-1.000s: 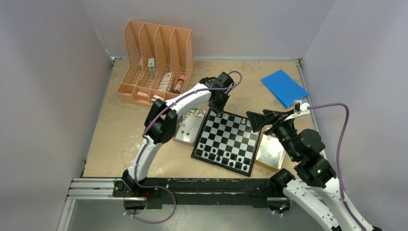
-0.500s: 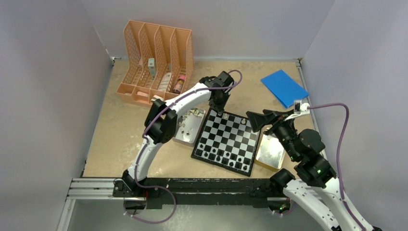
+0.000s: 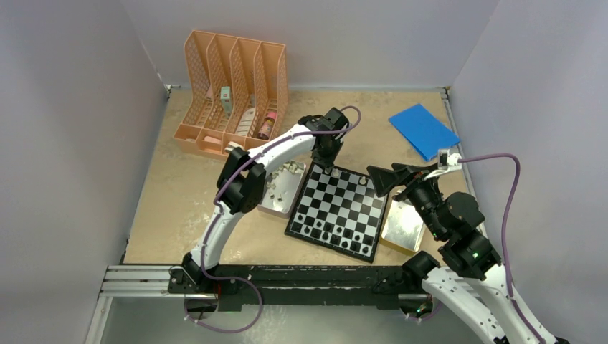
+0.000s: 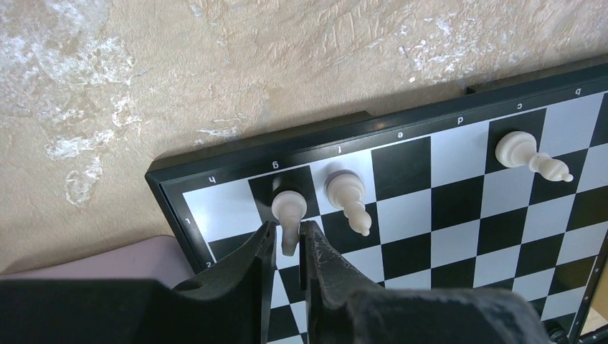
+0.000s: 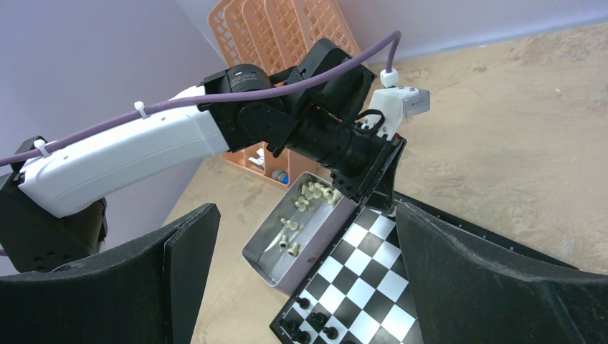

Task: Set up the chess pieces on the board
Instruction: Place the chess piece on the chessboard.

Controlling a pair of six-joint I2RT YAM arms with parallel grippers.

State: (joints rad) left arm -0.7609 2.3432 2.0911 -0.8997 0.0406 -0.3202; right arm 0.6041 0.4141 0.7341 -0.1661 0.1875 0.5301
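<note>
The checkered board [image 3: 363, 250] lies at mid-table, between two tins. My left gripper [image 3: 329, 169] is at its far left corner. In the left wrist view the left gripper [image 4: 287, 226] is opening around the top of a white chess piece [image 4: 288, 206] that stands on the corner-side dark square. A second white piece [image 4: 347, 193] stands one square over and a third [image 4: 518, 149] further along the back row. Several black pieces [image 3: 326, 231] stand along the near rows. My right gripper [image 3: 382, 180] hovers open and empty over the board's right edge.
A metal tin [image 3: 273, 207] of loose white pieces touches the board's left side and also shows in the right wrist view [image 5: 267, 262]. Another tin [image 3: 403, 226] lies at the board's right. An orange file rack [image 3: 233, 89] stands at back left, a blue sheet [image 3: 423, 130] at back right.
</note>
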